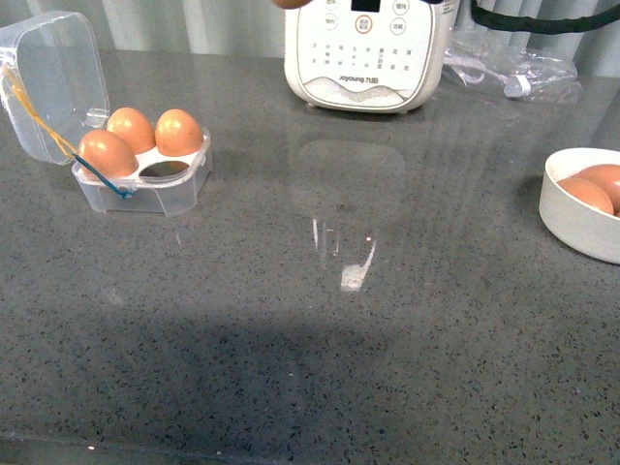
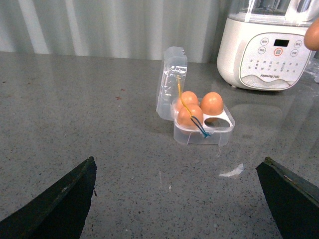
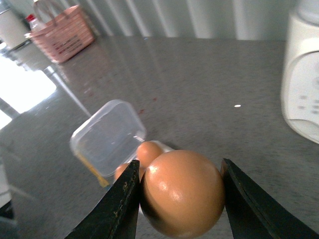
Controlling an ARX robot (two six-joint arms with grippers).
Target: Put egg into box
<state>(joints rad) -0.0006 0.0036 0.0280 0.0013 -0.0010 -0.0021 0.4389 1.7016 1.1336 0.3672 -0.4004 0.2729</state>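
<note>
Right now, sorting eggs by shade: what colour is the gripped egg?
Orange-brown egg; best in right wrist view.

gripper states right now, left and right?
left gripper: open, nothing between its fingers.
right gripper: closed, holding the egg.

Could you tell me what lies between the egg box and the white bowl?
Only bare counter, as the front view shows; nothing stands between box and bowl.

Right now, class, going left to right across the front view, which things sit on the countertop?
open clear egg box → white Joyoung appliance → clear plastic bag → white bowl
</note>
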